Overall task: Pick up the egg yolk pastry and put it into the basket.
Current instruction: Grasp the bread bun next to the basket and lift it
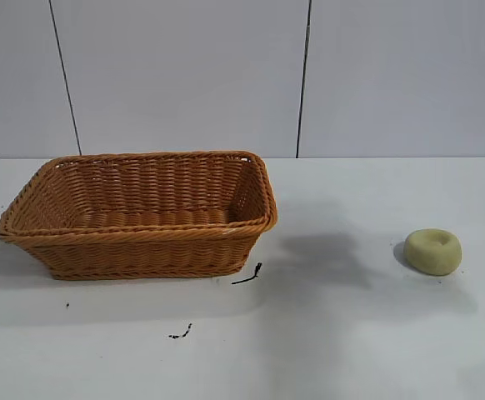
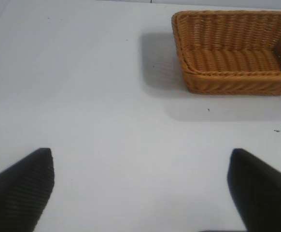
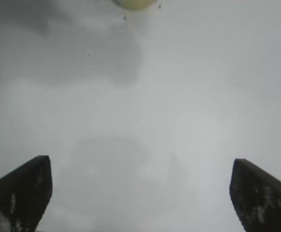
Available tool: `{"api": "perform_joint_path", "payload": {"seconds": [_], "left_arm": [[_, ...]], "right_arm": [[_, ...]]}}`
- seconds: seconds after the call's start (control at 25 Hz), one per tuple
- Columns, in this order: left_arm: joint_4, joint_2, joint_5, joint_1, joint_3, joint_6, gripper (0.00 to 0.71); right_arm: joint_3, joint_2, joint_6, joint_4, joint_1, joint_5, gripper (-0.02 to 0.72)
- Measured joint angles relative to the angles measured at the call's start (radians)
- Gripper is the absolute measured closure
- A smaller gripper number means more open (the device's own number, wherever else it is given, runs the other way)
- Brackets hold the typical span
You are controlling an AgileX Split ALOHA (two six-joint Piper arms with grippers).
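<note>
Two things sit on the white bench point(image 1: 334, 333): the wicker basket point(image 1: 138, 218) toward the left arm's side and the egg yolk pastry point(image 1: 432, 251) toward the right arm's side, well apart from each other. The pastry rests dimple-up on the bare bench, outside the basket. Near the basket's front corner lie small dark scraps point(image 1: 248, 275) — another lies farther forward. The left claw point(image 2: 140, 193) hangs over bare bench with its fingers spread wide, gripping nothing; in its wrist view the basket stands well beyond the fingertips. The right claw point(image 3: 140, 193) is likewise open and empty — its wrist view catches only the edge of the pastry point(image 3: 133, 4), far from the dark fingers point(image 3: 20, 193).
</note>
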Motion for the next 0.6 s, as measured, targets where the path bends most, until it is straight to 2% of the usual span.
{"api": "perform_joint_path", "payload": {"seconds": [0.28,0.4,0.6], "left_arm": [[0.0,0.0,0.0,0.0,0.0,0.0,0.014],[0.0,0.0,0.0,0.0,0.0,0.0,0.014],[0.0,0.0,0.0,0.0,0.0,0.0,0.014]], "right_arm": [[-0.262,0.26,0.0,0.0,0.004,0.002,0.01],[-0.304,0.31,-0.013,-0.009,0.038,-0.003,0.01],[-0.308,0.363,-0.018,0.0,0.081,-0.069,0.01]]}}
